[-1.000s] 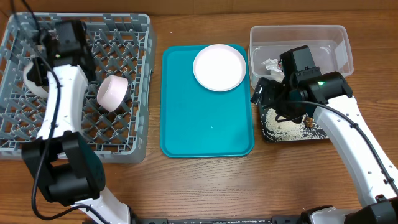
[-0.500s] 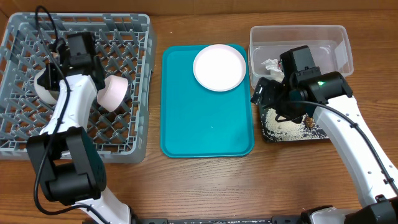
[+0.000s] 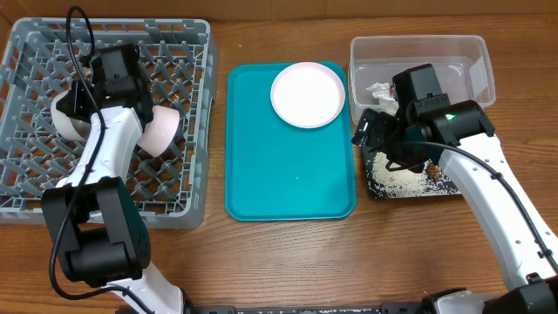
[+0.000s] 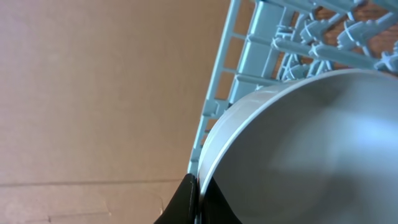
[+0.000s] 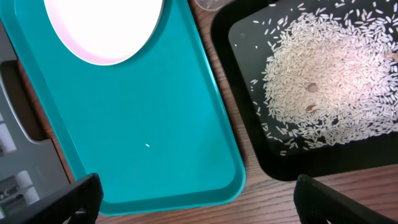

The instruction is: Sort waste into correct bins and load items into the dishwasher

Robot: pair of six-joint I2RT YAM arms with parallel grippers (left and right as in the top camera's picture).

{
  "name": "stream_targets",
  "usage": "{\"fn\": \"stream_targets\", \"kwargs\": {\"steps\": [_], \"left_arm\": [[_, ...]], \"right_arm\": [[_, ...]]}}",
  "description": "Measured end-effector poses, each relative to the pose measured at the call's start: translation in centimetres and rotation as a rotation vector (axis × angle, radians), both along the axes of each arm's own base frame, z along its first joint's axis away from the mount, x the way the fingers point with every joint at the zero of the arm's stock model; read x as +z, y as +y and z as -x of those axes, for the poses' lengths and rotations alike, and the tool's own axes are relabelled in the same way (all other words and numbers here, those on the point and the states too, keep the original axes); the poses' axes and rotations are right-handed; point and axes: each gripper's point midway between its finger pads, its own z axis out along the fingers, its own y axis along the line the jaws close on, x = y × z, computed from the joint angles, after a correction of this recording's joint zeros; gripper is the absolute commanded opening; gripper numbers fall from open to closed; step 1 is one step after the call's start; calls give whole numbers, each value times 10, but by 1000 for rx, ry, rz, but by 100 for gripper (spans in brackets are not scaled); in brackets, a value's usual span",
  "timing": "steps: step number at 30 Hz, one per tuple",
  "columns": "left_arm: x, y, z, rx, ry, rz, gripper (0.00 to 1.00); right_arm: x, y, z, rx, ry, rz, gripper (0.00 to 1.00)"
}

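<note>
My left gripper (image 3: 85,106) hangs over the grey dishwasher rack (image 3: 187,52), shut on the rim of a whitish bowl (image 3: 63,122). In the left wrist view the fingers (image 4: 198,199) pinch that rim, and the bowl (image 4: 311,143) fills the lower right of the frame with the rack wall (image 4: 249,62) behind it. A pinkish bowl (image 3: 159,131) lies tilted in the rack just right of my left arm. The white plate (image 3: 307,94) sits on the teal tray (image 3: 288,174). My right gripper (image 3: 370,133) (image 5: 202,202) stands open and empty above the tray's right edge, beside the black tray (image 5: 249,143) of rice (image 5: 329,81).
The clear tub (image 3: 471,52) at the back right holds a crumpled white paper scrap (image 3: 379,90). A small brown lump (image 3: 431,172) lies among the rice in the black tray (image 3: 453,187). Bare wooden table runs along the front.
My left arm has carried the whitish bowl to the right across the rack, closer to the pinkish bowl. The right arm has not moved.
</note>
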Motion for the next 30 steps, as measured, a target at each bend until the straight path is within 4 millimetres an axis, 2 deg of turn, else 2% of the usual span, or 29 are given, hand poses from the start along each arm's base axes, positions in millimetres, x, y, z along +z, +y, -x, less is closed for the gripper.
{"fn": "stream_targets", "kwargs": {"steps": [15,21,30], "left_arm": [[4,1,-7,-46,70,-17,4],[-5,5,-7,-36,108,-23,4],[-5,3,-6,-33,126,-36,4]], "right_arm": [[0,0,0,0,2,1,100],[0,0,1,1,3,1,100],[0,0,0,1,1,1,100]]}}
